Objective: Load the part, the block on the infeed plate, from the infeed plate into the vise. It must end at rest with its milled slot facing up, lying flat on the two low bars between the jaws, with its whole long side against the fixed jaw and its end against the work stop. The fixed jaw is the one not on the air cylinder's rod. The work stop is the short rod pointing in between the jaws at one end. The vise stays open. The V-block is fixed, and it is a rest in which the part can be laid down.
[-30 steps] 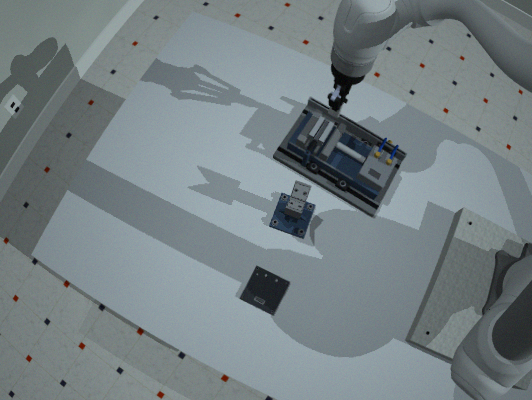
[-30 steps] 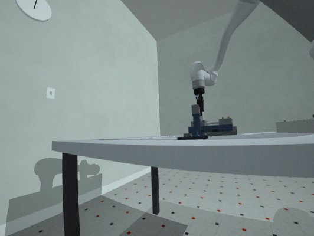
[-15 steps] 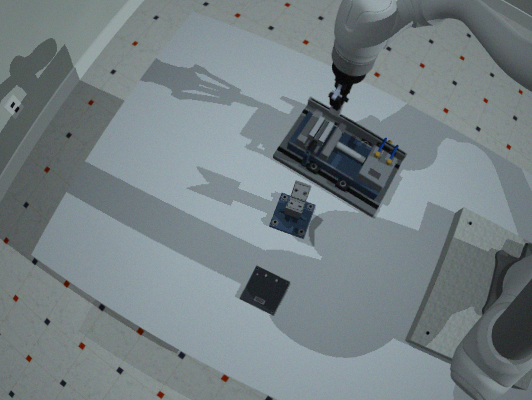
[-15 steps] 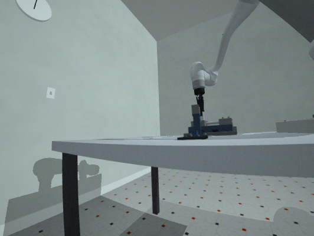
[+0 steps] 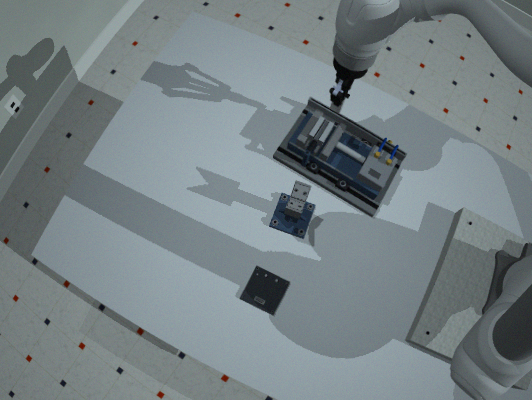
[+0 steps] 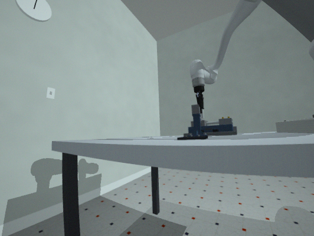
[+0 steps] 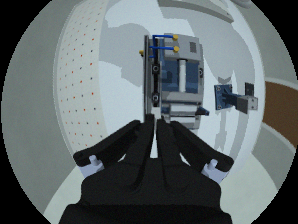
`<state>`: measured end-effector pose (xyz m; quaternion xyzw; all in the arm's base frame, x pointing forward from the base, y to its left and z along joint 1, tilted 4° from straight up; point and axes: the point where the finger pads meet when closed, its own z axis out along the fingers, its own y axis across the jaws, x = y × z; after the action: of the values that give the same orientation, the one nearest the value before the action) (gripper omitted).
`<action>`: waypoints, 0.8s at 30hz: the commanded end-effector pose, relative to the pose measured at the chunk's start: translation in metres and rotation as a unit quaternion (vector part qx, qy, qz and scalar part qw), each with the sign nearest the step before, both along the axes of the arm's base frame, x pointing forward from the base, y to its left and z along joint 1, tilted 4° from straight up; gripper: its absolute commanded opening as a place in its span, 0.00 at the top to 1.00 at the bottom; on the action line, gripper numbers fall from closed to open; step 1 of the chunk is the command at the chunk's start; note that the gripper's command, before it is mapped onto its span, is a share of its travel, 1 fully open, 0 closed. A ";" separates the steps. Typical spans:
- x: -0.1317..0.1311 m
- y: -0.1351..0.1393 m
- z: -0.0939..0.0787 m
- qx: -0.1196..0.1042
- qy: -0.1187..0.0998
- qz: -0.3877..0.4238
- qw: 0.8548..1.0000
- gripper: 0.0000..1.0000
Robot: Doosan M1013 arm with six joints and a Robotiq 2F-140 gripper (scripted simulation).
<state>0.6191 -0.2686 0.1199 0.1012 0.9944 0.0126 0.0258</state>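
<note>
The part (image 5: pixel 301 194), a light grey block, is in my gripper, and the blue V-block (image 5: pixel 294 216) at the table's middle is empty; it also shows in the side view (image 6: pixel 195 110) and at the right of the wrist view (image 7: pixel 245 103). I cannot tell which way the part's slot faces. The dark infeed plate (image 5: pixel 264 290) holds nothing. The vise (image 5: pixel 341 152) stands open beyond the V-block, with no part between its jaws. My gripper (image 5: pixel 338 103) is shut on the part, hanging over the vise's far-left end. In the wrist view its fingertips (image 7: pixel 154 123) show just before the vise (image 7: pixel 173 72).
The air cylinder block with yellow fittings (image 5: pixel 384 159) is at the vise's right end. A raised pedestal (image 5: pixel 462 285) with the arm's base stands at the right. The table edge runs along the front left.
</note>
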 end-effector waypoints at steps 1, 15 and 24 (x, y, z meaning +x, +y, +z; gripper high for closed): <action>0.002 -0.001 0.014 0.002 -0.003 0.000 1.000 1.00; 0.000 -0.001 0.040 0.002 -0.003 0.000 1.000 1.00; 0.000 -0.001 0.045 0.002 -0.003 0.000 1.000 1.00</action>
<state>0.6175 -0.2692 0.1588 0.1012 0.9944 0.0133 0.0264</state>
